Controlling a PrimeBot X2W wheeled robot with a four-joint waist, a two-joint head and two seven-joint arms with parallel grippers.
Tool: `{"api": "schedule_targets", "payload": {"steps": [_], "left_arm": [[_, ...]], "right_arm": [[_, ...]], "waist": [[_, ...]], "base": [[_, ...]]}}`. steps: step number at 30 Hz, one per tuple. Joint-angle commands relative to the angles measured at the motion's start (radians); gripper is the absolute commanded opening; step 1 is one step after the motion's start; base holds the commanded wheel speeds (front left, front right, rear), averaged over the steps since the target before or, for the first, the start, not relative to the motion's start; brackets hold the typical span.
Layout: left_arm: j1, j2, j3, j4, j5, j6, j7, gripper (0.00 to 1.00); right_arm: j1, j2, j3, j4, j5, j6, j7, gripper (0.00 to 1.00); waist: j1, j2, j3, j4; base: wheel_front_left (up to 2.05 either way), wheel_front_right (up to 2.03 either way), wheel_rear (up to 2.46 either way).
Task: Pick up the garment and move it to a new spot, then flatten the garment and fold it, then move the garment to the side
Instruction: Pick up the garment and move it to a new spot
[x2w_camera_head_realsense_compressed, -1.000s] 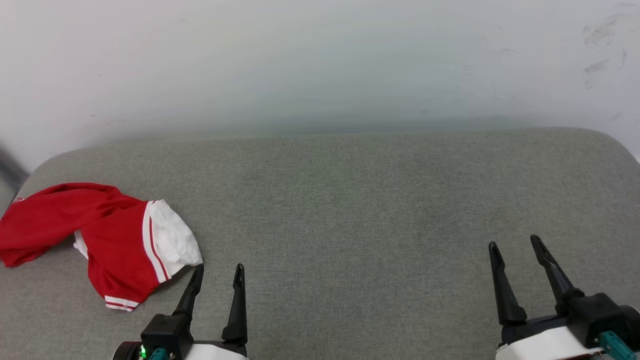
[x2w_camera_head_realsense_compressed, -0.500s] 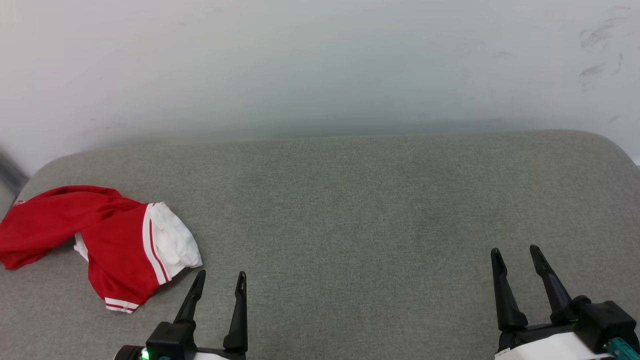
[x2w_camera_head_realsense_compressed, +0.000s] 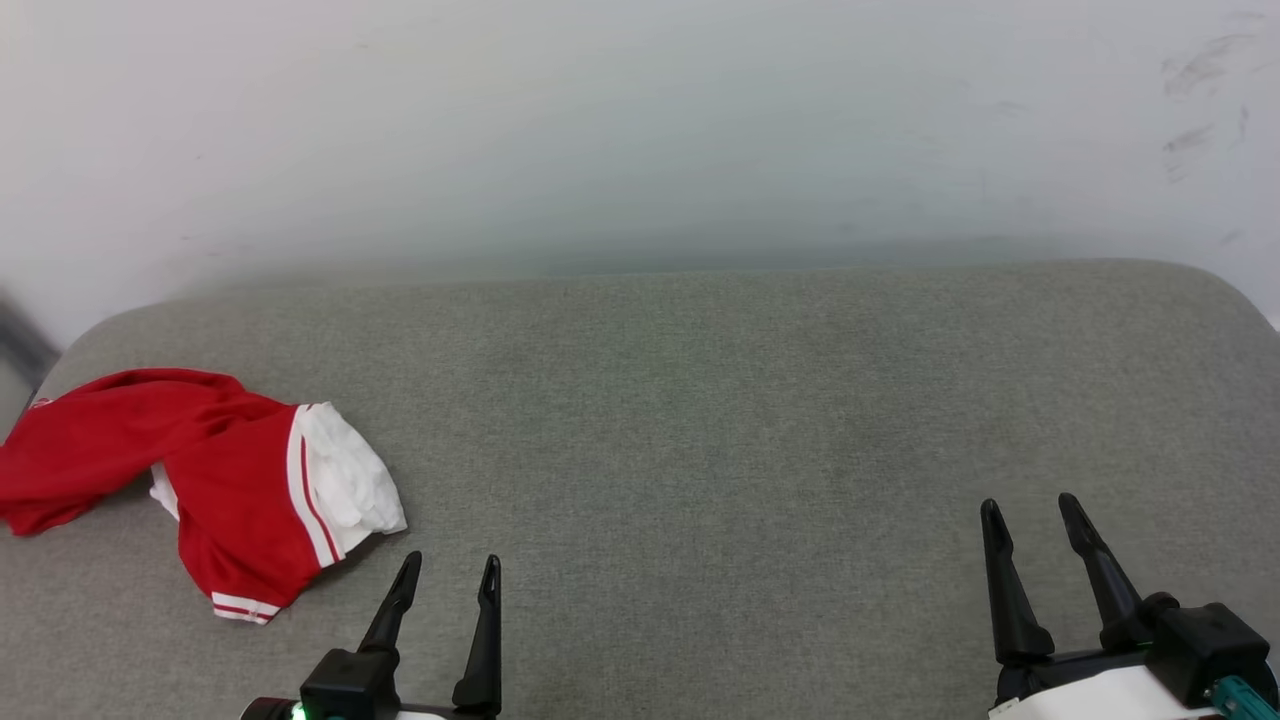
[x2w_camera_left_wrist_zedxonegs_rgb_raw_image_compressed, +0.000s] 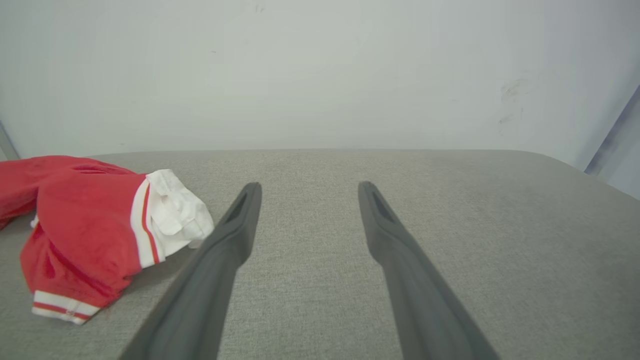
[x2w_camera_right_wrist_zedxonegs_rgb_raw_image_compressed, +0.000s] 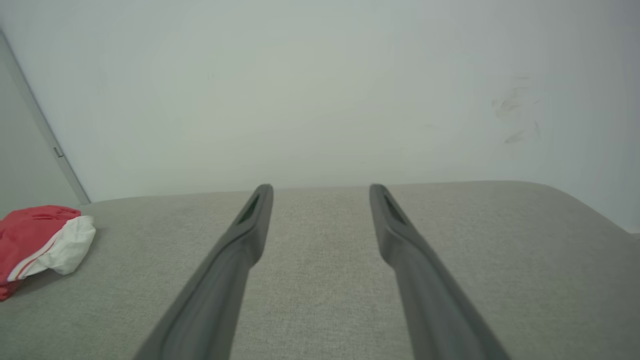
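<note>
The garment (x2w_camera_head_realsense_compressed: 210, 470) lies bunched up at the left end of the grey cushioned surface (x2w_camera_head_realsense_compressed: 700, 400), red with a white sleeve and striped trim; its lettering is hidden in the folds. In the left wrist view the garment (x2w_camera_left_wrist_zedxonegs_rgb_raw_image_compressed: 90, 230) sits left of the fingers, and the right wrist view has the garment (x2w_camera_right_wrist_zedxonegs_rgb_raw_image_compressed: 40, 240) at its far left. My left gripper (x2w_camera_head_realsense_compressed: 450, 568) is open and empty, just right of and nearer than the white sleeve, apart from it. At the lower right my right gripper (x2w_camera_head_realsense_compressed: 1030, 507) is open and empty, far from the cloth.
A pale wall (x2w_camera_head_realsense_compressed: 640, 130) rises directly behind the cushioned surface, with a few dark scuff marks (x2w_camera_head_realsense_compressed: 1200, 70) at the upper right. The surface has rounded corners at the left and right ends.
Both grippers have drawn back toward the bottom of the head view, the left one also shifting slightly right, away from the white sleeve. The garment has not moved.
</note>
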Motion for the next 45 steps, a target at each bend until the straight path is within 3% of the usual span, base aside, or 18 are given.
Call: {"api": "schedule_targets", "payload": {"steps": [1, 12, 33, 45], "left_arm": [[-0.004, -0.001, 0.001, 0.001, -0.006, -0.002, -0.003, 1.00], [-0.018, -0.001, 0.023, -0.011, 0.003, -0.010, -0.003, 1.00], [-0.026, -0.001, 0.051, -0.026, 0.004, -0.015, -0.003, 1.00], [-0.022, -0.001, 0.048, -0.025, 0.006, -0.018, -0.003, 1.00]], "right_arm": [[0.009, 0.001, 0.004, 0.000, 0.005, 0.000, -0.002, 1.00], [0.013, 0.001, 0.036, -0.011, 0.009, 0.000, -0.002, 1.00], [-0.019, 0.001, 0.093, -0.004, -0.002, 0.000, -0.002, 1.00], [-0.024, 0.001, 0.104, 0.005, 0.006, 0.000, -0.002, 1.00]], "waist": [[0.0000, -0.0001, 0.001, 0.006], [0.0000, -0.0001, 0.011, 0.104], [0.0000, -0.0001, 0.033, 0.387], [0.0000, -0.0001, 0.036, 0.452]], "base": [[0.00, 0.00, 0.00], [0.00, 0.00, 0.00], [0.00, 0.00, 0.00], [0.00, 0.00, 0.00]]}}
